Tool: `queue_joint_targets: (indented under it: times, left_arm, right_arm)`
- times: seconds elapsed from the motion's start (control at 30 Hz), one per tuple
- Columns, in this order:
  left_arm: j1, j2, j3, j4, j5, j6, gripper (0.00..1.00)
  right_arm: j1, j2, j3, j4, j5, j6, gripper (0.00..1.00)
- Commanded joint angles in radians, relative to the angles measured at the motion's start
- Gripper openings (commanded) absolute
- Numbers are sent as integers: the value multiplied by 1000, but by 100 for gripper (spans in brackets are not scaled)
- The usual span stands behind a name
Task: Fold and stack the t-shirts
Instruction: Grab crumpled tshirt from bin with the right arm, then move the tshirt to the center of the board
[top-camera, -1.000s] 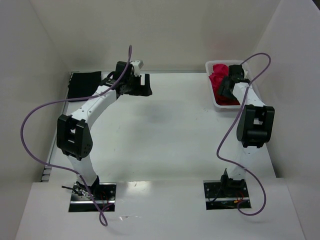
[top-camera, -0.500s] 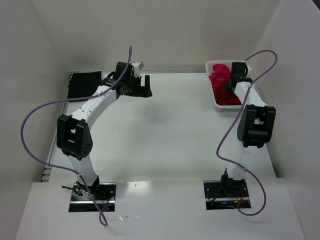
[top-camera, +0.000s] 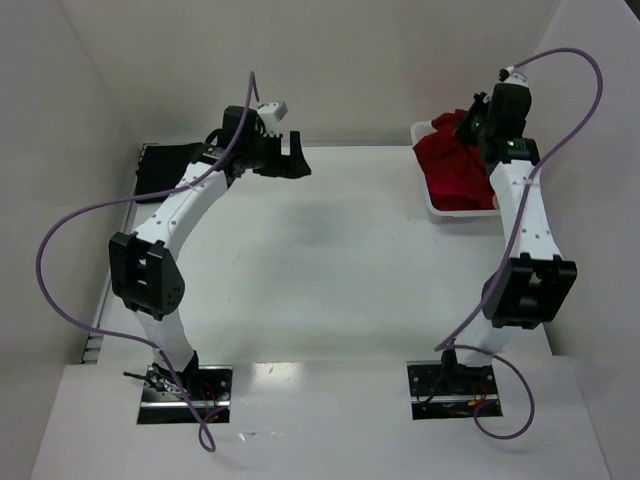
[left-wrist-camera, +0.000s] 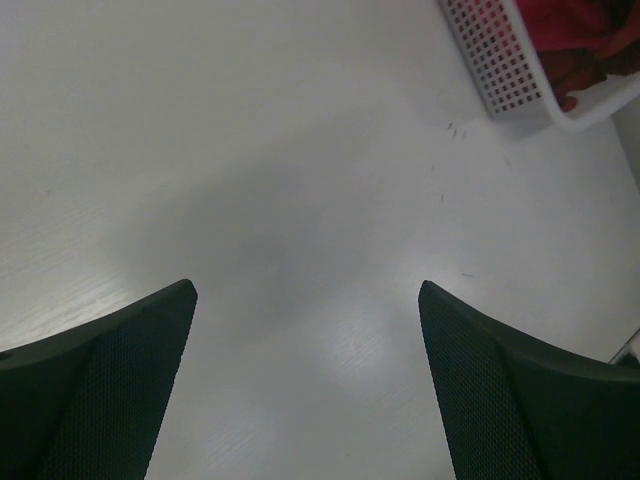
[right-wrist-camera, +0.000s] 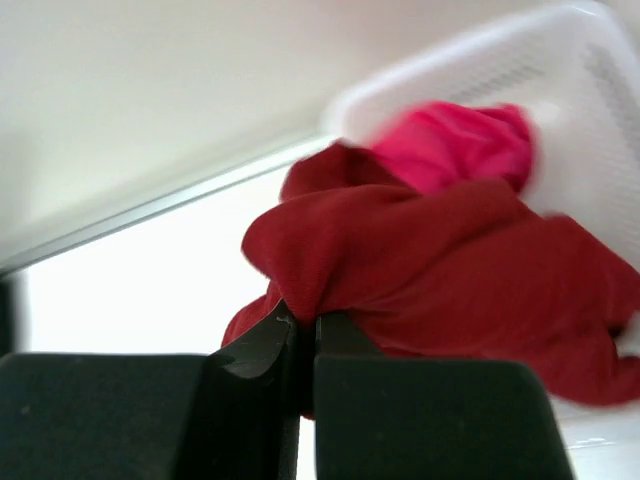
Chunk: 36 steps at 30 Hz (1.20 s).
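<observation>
White flat tabletop (top-camera: 330, 260) fills most of the top view, bare white walls around it. Left white-and-black robot arm (top-camera: 170, 220) reaches up to the far left part of the tabletop. Right white-and-black robot arm (top-camera: 525, 210) stretches up to the far right corner. Thin purple cables loop off both arms.

White plastic lattice basket (top-camera: 425, 200) sits at the far right corner of the tabletop. It also shows at the top right of the left wrist view (left-wrist-camera: 500, 60).

Dark crimson red soft cloth t-shirt (top-camera: 455, 165) is bunched in the basket, with one part drawn up to the right end effector and hanging from it back into the basket. Bright magenta-pink cloth t-shirt (right-wrist-camera: 455, 145) lies in the basket behind and under the crimson one, mostly covered. Black cloth t-shirt (top-camera: 155, 175) lies flat at the far left edge of the tabletop, partly hidden by the left arm, well apart from the basket.

Left end effector (top-camera: 297, 158) hangs over bare tabletop, jaws spread wide, nothing between them (left-wrist-camera: 307, 290). Right end effector (top-camera: 472, 122) is above the basket, jaws pressed together and pinching a fold of the crimson shirt (right-wrist-camera: 303, 325).
</observation>
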<state>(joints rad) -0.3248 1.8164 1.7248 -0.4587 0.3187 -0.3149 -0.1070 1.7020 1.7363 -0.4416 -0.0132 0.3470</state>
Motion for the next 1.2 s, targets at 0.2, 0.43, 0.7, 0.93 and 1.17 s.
queue_joint_targets:
  times: [0.2,0.43,0.7,0.93,1.17]
  left_arm:
    - [130,23,98,49,281,-15,100]
    - [130,-14,88,31,356,4,100]
    - [130,-86,-19,20,401,-29,100]
    - [130,-218,-218,-12,197,74,100]
    - [139,-322,-274,-81,-30,122,100]
  right_arm:
    - [133,-258,286,-40,-163,41,0]
    - [133,-277,523,-106,-175,84,0]
    - [133,-433,246,66,-164,139,0]
    - [133,-551,-3,-39,-317,105,0]
    - [181,-598,-213,44,-610,210,0]
